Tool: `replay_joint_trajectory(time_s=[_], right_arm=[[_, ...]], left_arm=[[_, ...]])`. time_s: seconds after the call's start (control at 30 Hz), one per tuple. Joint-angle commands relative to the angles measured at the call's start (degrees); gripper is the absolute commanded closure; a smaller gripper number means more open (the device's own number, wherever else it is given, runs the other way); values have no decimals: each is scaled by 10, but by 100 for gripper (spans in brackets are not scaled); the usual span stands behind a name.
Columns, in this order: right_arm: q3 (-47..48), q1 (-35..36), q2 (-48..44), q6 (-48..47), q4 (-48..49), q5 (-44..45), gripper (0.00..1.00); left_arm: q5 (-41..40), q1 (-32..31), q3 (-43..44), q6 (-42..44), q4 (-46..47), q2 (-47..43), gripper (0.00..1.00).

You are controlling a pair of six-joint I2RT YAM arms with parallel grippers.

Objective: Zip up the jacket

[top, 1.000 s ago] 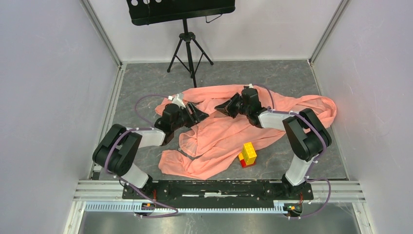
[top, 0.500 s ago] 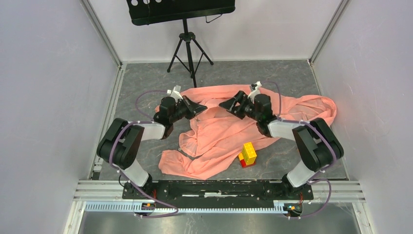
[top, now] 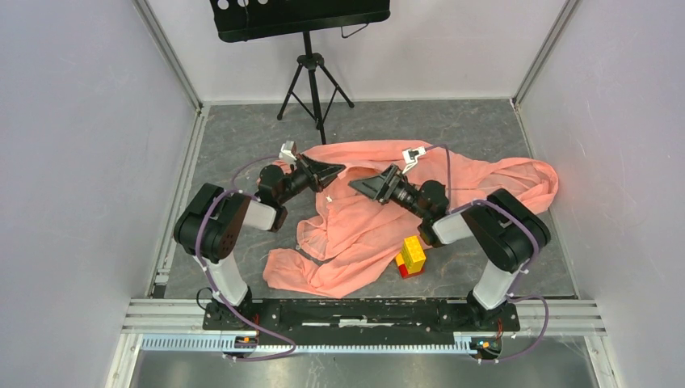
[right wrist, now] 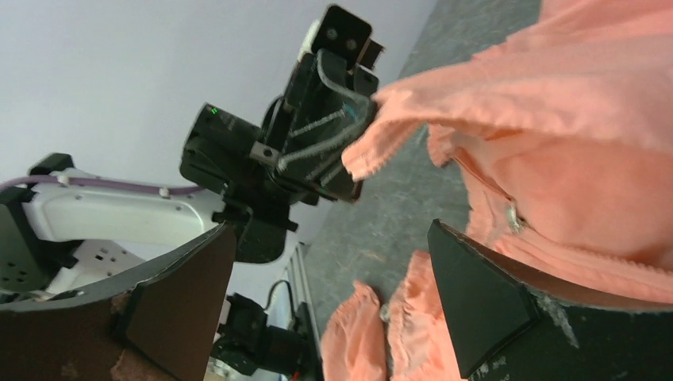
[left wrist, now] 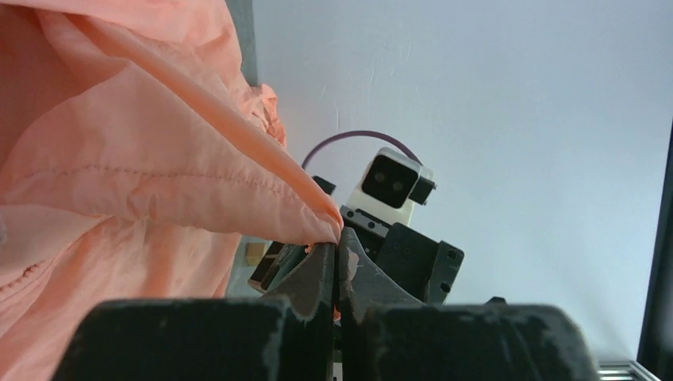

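Note:
The salmon-pink jacket (top: 380, 214) lies crumpled on the grey floor, one sleeve trailing to the right. My left gripper (top: 329, 171) is shut on a fold of its upper edge; in the left wrist view the fabric (left wrist: 159, 175) stretches out of the closed jaws (left wrist: 337, 255). My right gripper (top: 363, 185) faces it a short way to the right, open, with nothing between its fingers (right wrist: 476, 298). From the right wrist, the left gripper (right wrist: 321, 131) holds the hem, and the zipper pull (right wrist: 513, 216) hangs on the fabric below it.
A yellow-and-red block stack (top: 412, 255) stands at the jacket's near right edge. A black tripod stand (top: 313, 77) rises at the back. Grey walls close in both sides.
My left gripper has shut on the jacket's edge and lifted it back a little. My right gripper has let go, opened wide and swung higher toward the left gripper.

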Motion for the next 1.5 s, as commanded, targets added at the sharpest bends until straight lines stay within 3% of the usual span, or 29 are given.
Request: replay_joint_trajectory(time_s=[0.0, 0.4, 0.53, 0.73, 1.07, 1.47], right_arm=[[49, 6, 54, 79, 142, 10, 2], [108, 14, 149, 187, 243, 20, 7], [125, 15, 172, 220, 276, 32, 13], [123, 8, 176, 242, 329, 38, 34], [86, -11, 146, 227, 355, 4, 57], [109, -8, 140, 217, 355, -38, 56]], left_arm=[[9, -4, -22, -56, 71, -11, 98], [9, -4, -32, -83, 113, 2, 98], [9, -4, -40, -81, 113, 4, 98], [9, -2, -40, -77, 111, 12, 98], [17, 3, -30, -53, 80, 11, 98], [24, 4, -23, -35, 50, 5, 98]])
